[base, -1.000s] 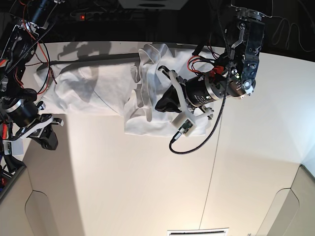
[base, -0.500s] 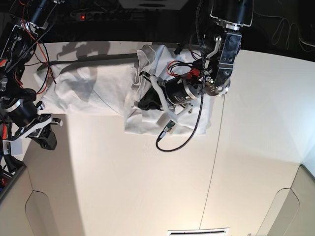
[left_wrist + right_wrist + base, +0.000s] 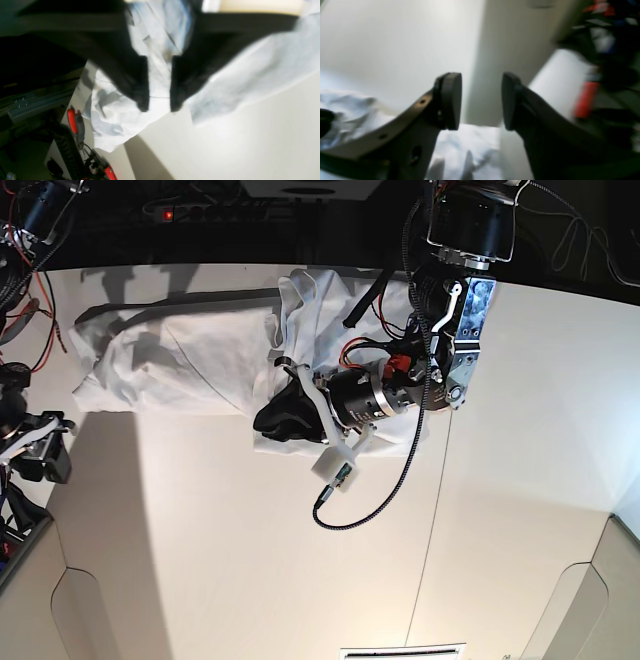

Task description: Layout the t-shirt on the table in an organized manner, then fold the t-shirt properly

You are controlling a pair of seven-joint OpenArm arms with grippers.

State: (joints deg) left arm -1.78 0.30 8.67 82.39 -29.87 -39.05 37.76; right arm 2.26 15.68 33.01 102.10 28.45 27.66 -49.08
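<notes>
**Left claw parted over the rumpled t-shirt, right claw wide and clear of it**

From my station, the t-shirt (image 3: 190, 360) lies bunched along the far side of the table (image 3: 250, 560), stretching from about 9 o'clock to 12 o'clock in the base view, creased and only partly spread. My left gripper (image 3: 275, 418) sits at the shirt's near edge, toward its 3 o'clock end, with the black fingers pointing toward 9 o'clock low over the cloth. In the left wrist view the left gripper (image 3: 158, 103) shows its two dark fingers (image 3: 140, 85) standing apart, with white fabric filling the gap behind them; I cannot tell whether the tips touch the cloth, and I see nothing pinched between them. The t-shirt (image 3: 120, 117) there hangs in soft folds toward 7 o'clock, and bare table (image 3: 250, 140) fills the 4 o'clock part.

The left arm comes down from the top at about 1 o'clock, elbow bent, its wrist laid nearly level over the shirt, a black cable (image 3: 370, 500) looping below it onto the table.

My right gripper (image 3: 45, 460) sits at the table's edge near 9 o'clock, just off the shirt's near corner. In the right wrist view the right gripper (image 3: 481, 101) holds its jaws wide with nothing between them; the pads (image 3: 451, 100) face each other over pale table (image 3: 395, 37), with crumpled t-shirt (image 3: 470, 150) below them at 6 o'clock.
</notes>
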